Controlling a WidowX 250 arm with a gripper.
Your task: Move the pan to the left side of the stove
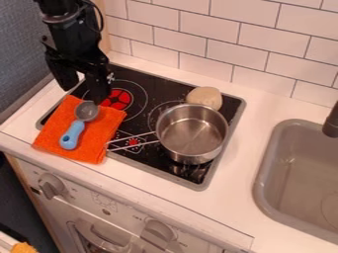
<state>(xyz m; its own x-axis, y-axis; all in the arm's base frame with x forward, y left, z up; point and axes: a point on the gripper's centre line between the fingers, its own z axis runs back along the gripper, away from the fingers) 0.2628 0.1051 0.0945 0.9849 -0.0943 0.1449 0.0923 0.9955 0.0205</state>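
The steel pan sits upright on the right side of the black stove, its wire handle pointing left toward the front edge. At the upper left hangs the black gripper, over the stove's back left area and just behind the orange cloth. It is open, its two fingers spread apart, with nothing visible between them. The pan stands well to the right of the gripper, and the two do not touch.
An orange cloth covers the stove's front left, with a blue-handled spoon lying on it. Behind the pan is a round beige object. A grey sink lies right; a tiled wall stands behind.
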